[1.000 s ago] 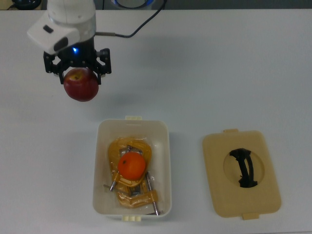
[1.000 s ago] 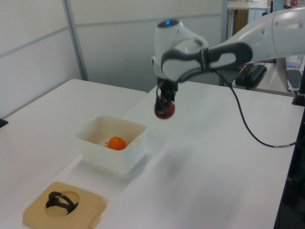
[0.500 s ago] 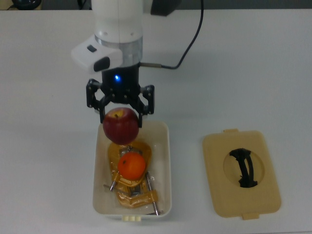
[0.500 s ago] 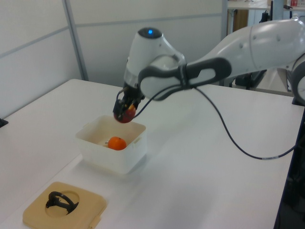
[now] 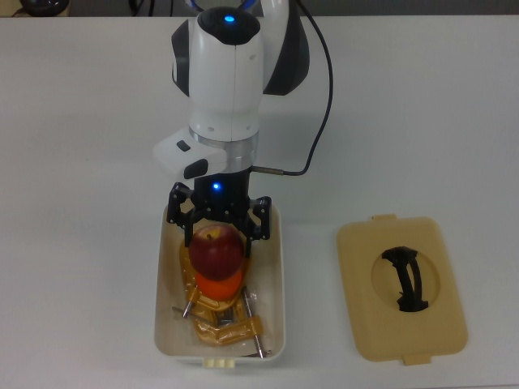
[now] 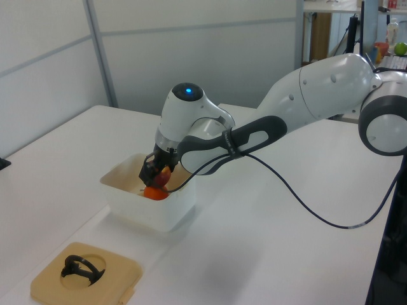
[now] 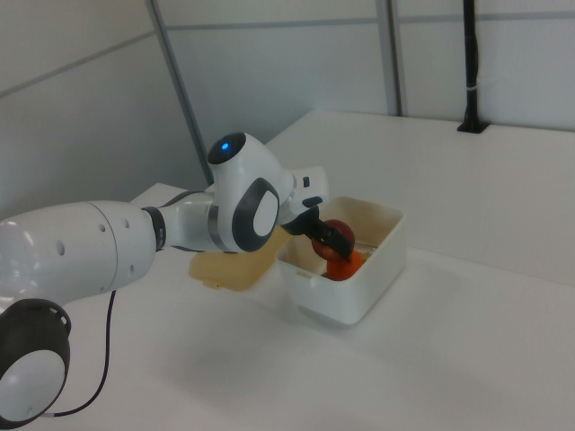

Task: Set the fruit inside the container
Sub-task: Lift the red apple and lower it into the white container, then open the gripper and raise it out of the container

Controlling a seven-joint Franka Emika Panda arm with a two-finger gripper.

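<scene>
The white container (image 5: 276,275) (image 6: 127,200) (image 7: 377,260) stands on the table. My gripper (image 5: 217,237) (image 6: 156,175) (image 7: 331,236) reaches into it from above, open around the dark red fruit (image 5: 216,251) (image 6: 163,177) (image 7: 340,232). Directly under that fruit lies the bright orange fruit (image 5: 220,285) (image 6: 154,192) (image 7: 344,266), mostly covered in the top view. I cannot tell whether the two fruits touch. Yellow-orange clamps (image 5: 223,328) lie on the container floor beneath them.
A flat tan lid (image 5: 401,288) (image 6: 82,273) with a black handle (image 5: 405,278) lies on the table at the top view's right of the container. A black cable (image 5: 324,89) runs from the arm toward the table's back edge.
The gripper has carried the red fruit from above the container's back rim down into the container, over the orange fruit. The arm has swung further over the tub.
</scene>
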